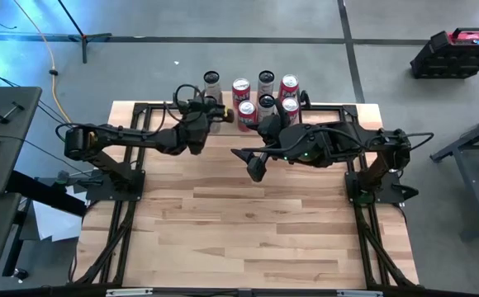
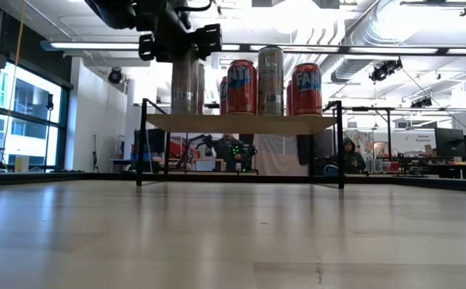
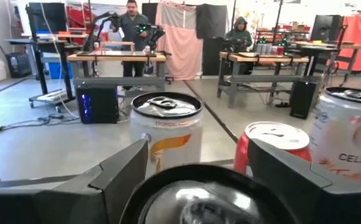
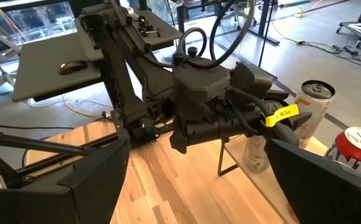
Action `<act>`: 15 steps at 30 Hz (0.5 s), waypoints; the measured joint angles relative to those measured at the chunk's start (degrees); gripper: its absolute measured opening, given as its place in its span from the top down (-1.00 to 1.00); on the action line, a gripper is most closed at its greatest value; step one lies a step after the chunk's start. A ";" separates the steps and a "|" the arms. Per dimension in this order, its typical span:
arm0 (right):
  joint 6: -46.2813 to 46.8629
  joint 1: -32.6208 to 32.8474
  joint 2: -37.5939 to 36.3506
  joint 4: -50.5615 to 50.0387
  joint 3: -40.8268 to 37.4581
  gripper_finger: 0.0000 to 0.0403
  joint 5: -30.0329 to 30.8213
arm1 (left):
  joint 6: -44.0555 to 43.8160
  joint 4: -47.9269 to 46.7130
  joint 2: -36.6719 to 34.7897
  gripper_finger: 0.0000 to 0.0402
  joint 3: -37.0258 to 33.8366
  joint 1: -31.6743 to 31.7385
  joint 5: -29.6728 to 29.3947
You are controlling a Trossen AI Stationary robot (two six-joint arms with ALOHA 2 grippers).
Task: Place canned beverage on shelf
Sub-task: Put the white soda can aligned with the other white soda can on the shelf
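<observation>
Can (image 2: 186, 80) stands upright at the shelf's (image 2: 241, 123) left end, directly beneath your left hand (image 1: 209, 115), whose fingers point nearly sideways by its top, while your right hand (image 1: 257, 169) hangs open over the surface, farther off.

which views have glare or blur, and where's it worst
Low view: ceiling lights blow out above the cans, leaving the shelf backlit and its underside dark. Left wrist view: the can between the left gripper fingers is close and blurred; farther cans are sharper. High view: blue cast at the left edge. Right wrist view: evenly lit.
</observation>
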 joint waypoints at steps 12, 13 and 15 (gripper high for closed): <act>0.00 0.02 0.00 0.12 0.00 -0.83 0.00 | 2.94 1.60 -0.26 -0.33 0.00 -1.30 -1.52; 0.00 0.04 0.00 0.12 0.00 -0.83 0.00 | 3.43 2.20 -0.26 -0.33 0.00 -1.31 -1.53; 0.00 0.07 0.00 0.12 0.00 -0.83 0.00 | 5.05 4.05 -0.26 -0.33 0.00 -1.54 -1.59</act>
